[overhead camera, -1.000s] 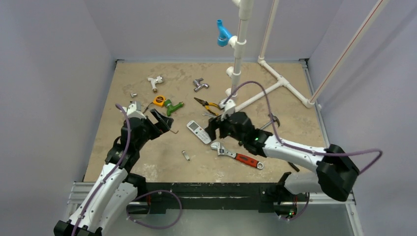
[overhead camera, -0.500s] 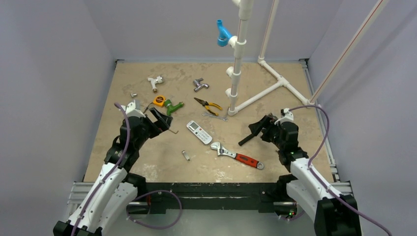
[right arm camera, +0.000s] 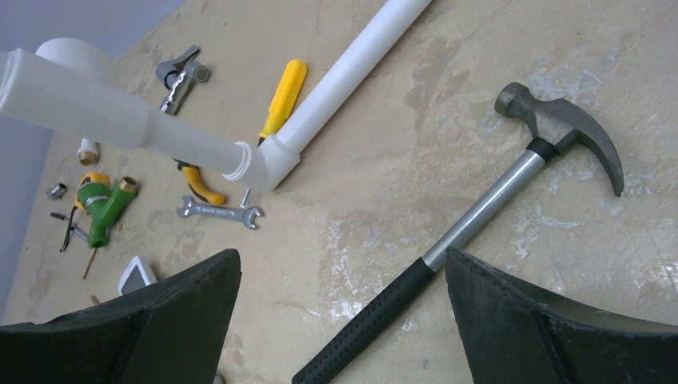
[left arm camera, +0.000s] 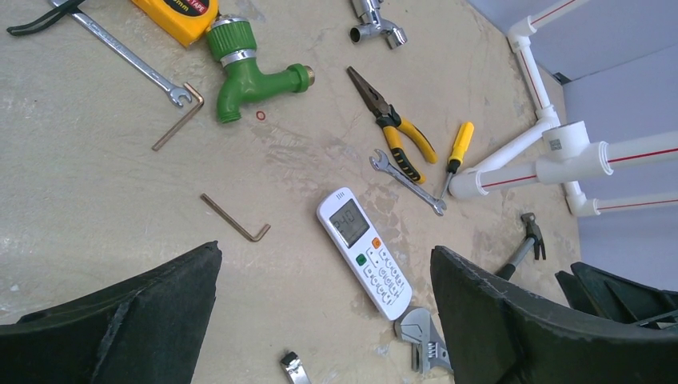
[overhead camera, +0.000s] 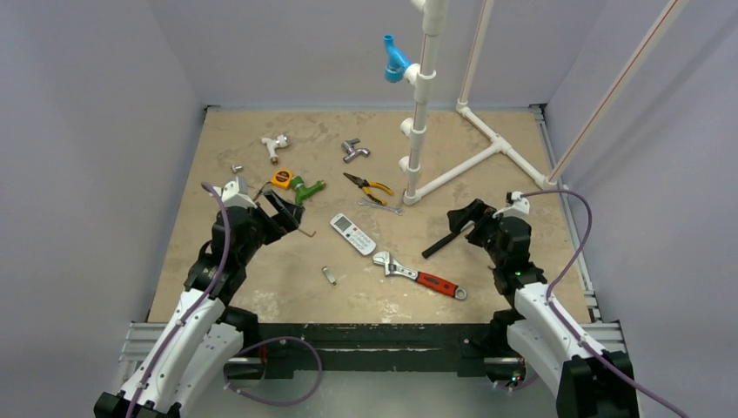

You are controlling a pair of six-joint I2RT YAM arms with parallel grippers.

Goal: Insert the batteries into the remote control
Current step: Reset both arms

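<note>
The remote control (overhead camera: 352, 233) is a white handset lying face up in the middle of the table, with its display and buttons showing (left arm camera: 364, 252). A corner of the remote control (right arm camera: 137, 276) peeks past a finger in the right wrist view. No batteries show in any view. My left gripper (overhead camera: 285, 215) hovers left of the remote, open and empty (left arm camera: 324, 250). My right gripper (overhead camera: 459, 218) hangs open over the right side of the table, above a hammer's black handle (right arm camera: 376, 316), touching nothing (right arm camera: 342, 254).
The hammer (overhead camera: 452, 233) lies right of the remote. A red-handled adjustable wrench (overhead camera: 422, 276) and a small silvery cylinder (overhead camera: 328, 275) lie in front of it. Behind are pliers (overhead camera: 367, 185), a green tap (overhead camera: 305, 187), a yellow tape measure (overhead camera: 281, 178) and a white pipe frame (overhead camera: 474, 157).
My right arm has swung from just right of the remote back to the right side of the table, and its jaws have spread wider. The left arm has not moved.
</note>
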